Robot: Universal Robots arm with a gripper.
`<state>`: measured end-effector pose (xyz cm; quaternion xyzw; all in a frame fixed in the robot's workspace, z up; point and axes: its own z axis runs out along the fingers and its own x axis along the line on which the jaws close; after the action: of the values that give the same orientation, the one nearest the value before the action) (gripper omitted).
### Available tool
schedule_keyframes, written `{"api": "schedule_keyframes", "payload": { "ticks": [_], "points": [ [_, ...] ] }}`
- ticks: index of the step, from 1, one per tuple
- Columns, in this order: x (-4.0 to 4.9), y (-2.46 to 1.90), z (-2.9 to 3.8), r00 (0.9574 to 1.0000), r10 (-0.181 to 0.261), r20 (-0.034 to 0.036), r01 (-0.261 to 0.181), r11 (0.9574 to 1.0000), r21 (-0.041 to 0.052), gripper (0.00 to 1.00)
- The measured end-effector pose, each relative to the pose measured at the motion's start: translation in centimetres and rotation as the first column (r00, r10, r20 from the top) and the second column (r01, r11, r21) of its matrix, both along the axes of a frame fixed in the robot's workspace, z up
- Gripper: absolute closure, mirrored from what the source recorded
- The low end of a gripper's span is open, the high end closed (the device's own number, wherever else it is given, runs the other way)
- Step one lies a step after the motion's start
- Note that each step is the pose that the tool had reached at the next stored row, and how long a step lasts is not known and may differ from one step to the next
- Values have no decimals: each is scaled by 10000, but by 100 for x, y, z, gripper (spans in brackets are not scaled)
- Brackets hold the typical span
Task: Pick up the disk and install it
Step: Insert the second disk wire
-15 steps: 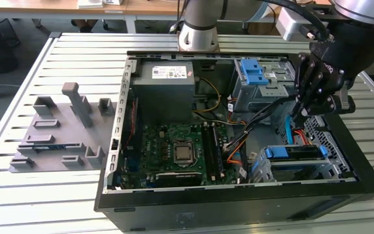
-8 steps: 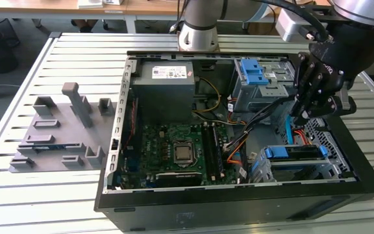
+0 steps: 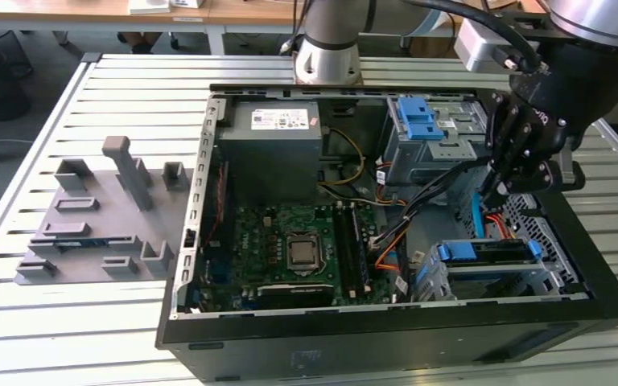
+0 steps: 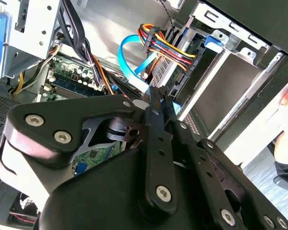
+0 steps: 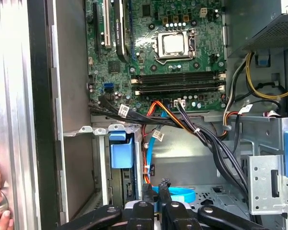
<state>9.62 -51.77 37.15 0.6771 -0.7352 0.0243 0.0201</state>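
The open computer case [image 3: 395, 338] is lying on the slatted table [image 3: 105, 322], with the motherboard [image 3: 287, 249] showing inside and the grey power-supply box [image 3: 271, 145] sitting at its far end. The gripper [image 3: 499, 186] is hanging inside the case over the cables — its fingers [image 5: 156, 191] are shut on the blue cable. The disk [image 3: 488, 261] is sitting in its bay at the case's corner on the exterior view's right — just below the gripper.

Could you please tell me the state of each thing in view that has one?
Black desktop computer case: open, side panel off.
Silver hard disk in its blue plastic carrier: seated in the drive cage, not gripped.
Black gripper: shut on the blue cable, reaching into the case.
Square silver processor socket: uncovered, no cooler.
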Motion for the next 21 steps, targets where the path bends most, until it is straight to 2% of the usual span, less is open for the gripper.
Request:
{"api": "schedule_keyframes", "payload": {
  "ticks": [2,3,5,8,9,13,18,21],
  "points": [
    [7,0,-4,10000,1,0,-1,10000,12,84],
    [10,-2,-6,10000,1,0,-1,10000,61,84],
    [12,-14,-10,10000,-1,0,1,9996,289,84],
    [12,-35,-15,10000,0,0,0,9970,768,84],
    [12,-41,-21,10000,0,1,0,9961,877,84],
    [12,-79,-58,10000,0,3,0,9961,881,84],
    [12,-174,-110,10000,0,3,0,9961,884,84],
    [12,-216,-136,10000,0,3,0,9961,883,84]
  ]
}}
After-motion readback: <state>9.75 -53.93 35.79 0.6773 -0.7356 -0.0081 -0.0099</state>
